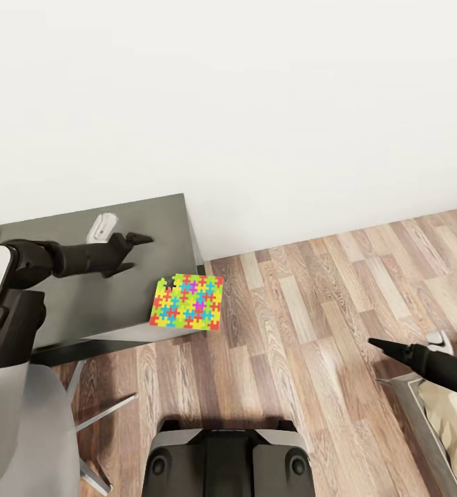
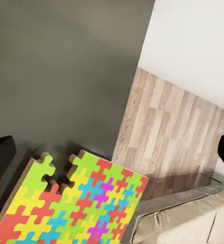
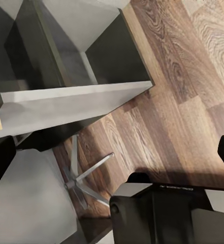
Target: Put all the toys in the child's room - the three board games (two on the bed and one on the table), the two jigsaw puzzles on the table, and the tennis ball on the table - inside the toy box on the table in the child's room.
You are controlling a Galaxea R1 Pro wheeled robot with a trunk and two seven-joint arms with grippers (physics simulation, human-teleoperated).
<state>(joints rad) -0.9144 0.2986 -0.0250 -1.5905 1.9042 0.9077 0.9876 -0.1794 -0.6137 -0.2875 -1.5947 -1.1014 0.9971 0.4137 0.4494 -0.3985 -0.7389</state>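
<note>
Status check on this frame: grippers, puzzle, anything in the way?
Left gripper open, empty, over the dark side table. Right gripper over floor, state unclear. Jigsaw puzzle overhanging the table corner. Nothing in the way.

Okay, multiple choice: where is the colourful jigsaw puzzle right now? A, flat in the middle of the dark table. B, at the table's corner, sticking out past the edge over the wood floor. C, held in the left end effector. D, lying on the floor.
B: the jigsaw puzzle sits at the dark table's corner, overhanging the wood floor; the left end effector is apart from it.
</note>
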